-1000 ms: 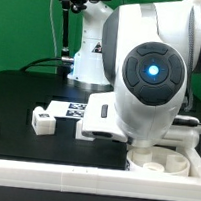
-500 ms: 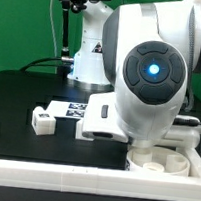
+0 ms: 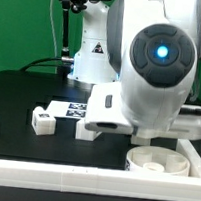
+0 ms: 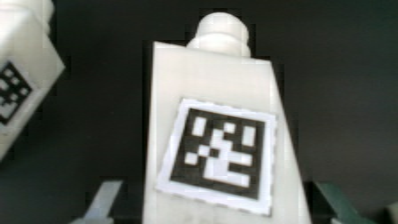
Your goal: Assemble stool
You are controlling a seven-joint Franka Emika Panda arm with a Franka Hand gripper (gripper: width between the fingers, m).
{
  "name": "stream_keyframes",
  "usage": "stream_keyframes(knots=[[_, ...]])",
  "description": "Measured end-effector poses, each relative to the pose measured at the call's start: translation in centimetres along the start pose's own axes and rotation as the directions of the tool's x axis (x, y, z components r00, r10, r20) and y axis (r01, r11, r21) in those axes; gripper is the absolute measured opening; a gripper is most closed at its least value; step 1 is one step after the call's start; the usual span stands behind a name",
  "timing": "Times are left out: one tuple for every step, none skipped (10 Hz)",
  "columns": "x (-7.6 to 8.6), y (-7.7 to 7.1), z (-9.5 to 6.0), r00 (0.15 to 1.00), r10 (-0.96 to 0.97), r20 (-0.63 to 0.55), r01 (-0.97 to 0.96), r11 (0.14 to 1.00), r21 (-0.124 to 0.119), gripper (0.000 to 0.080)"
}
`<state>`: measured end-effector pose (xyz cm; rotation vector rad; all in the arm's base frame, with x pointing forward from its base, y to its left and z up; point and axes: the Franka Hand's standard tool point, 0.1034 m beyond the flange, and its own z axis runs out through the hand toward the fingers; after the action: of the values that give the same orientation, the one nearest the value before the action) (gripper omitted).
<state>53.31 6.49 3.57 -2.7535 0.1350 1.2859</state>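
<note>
- the gripper (image 4: pixel 214 206) is narrow, its fingers (image 4: pixel 107 200) drawn in on either flank of a stool leg (image 4: pixel 214 120). i read that as a firm hold, though one finger's contact is too blurred to be sure of.
- the leg runs straight out from between the fingers. its tag (image 4: pixel 221 150) faces the wrist camera and its rounded peg (image 4: pixel 217 30) is at the end furthest from the gripper.
- off to one side of the gripper, past the held leg, another white tagged part (image 4: pixel 18 72) shows. the frame edge cuts it off, so i can't tell which part it is.
- in the exterior view the arm (image 3: pixel 156 74) hides most of the gripper and the held leg.
- the round seat (image 3: pixel 160 161) lies on the table just below the arm's bulk. by my guess that puts it close beneath the gripper, and it sits against the white frame, in the corner.
- a spare leg (image 3: pixel 43 121) sits well away from the gripper, toward the exterior view's left, just beside the marker board (image 3: pixel 72 110).
- the step in hand, as i judge it, is carrying a leg to the seat. no leg is fixed in the seat that i can see.
- the next move calls for lining the peg up over one of the seat's sockets, keeping the leg square, lowering it, then likely twisting it home.
- a tilted peg could jam or skid off the rim.
</note>
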Motion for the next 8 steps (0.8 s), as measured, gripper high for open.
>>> stream_keyframes(knots=[[-0.7,-0.1,-1.6,1.000,-0.004,-0.001,0.004,1.000,0.000,0.0327],[-1.4,-0.2,-3.3,1.000,-0.012,-0.006,0.012,1.000,0.001,0.0327],[-1.3,-0.4,-4.6,0.999,-0.024,-0.039,0.024,1.000,0.003,0.0327],[-0.7,-0.5,-4.5,0.997,-0.023,-0.073,0.024,1.000,0.005,0.0327],[-0.8,-0.4,-4.4,0.998,-0.023,-0.067,0.023,1.000,0.004,0.0327],[-0.3,-0.5,-4.7,0.995,-0.023,-0.098,0.024,1.000,0.007,0.0327],[0.7,-0.8,-5.6,0.980,-0.023,-0.200,0.026,1.000,0.013,0.0327],[0.6,-0.9,-6.0,0.959,-0.021,-0.283,0.027,1.000,0.016,0.0327]])
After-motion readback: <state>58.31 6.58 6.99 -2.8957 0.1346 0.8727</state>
